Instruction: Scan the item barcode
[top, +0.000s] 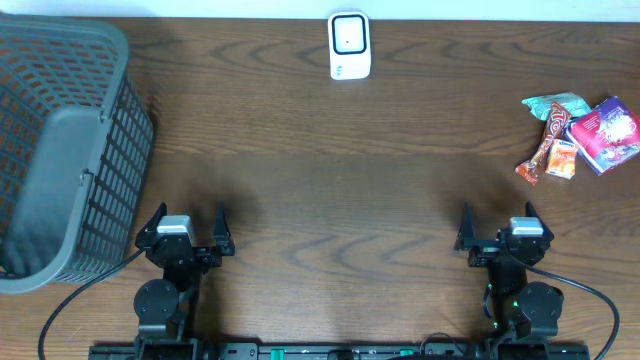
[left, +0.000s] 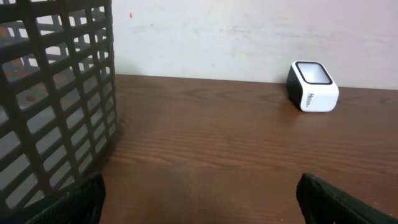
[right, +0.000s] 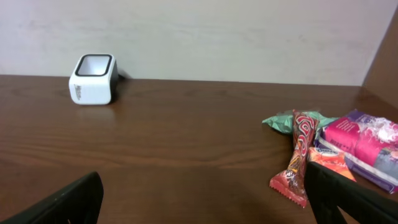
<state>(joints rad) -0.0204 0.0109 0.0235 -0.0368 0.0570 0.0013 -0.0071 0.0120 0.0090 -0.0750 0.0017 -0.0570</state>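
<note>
Both arms idle, nothing held.
I see left gripper (top: 191, 213) and right gripper (top: 497, 212) jaws wide, well short of the scanner (top: 349, 45); snack packets (top: 580, 135), perhaps four, to its right; basket (top: 60, 150) to its left.

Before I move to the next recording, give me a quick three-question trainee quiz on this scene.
1. True or false: the left tool grips a snack packet.
2. The white scanner stands: A) at the far edge of the table, B) on a shelf, C) in the left tool's grasp.
3. On which of the robot's sides do the snack packets lie?
Key: 1 false, it is open and empty; 2 A; 3 right.
</note>
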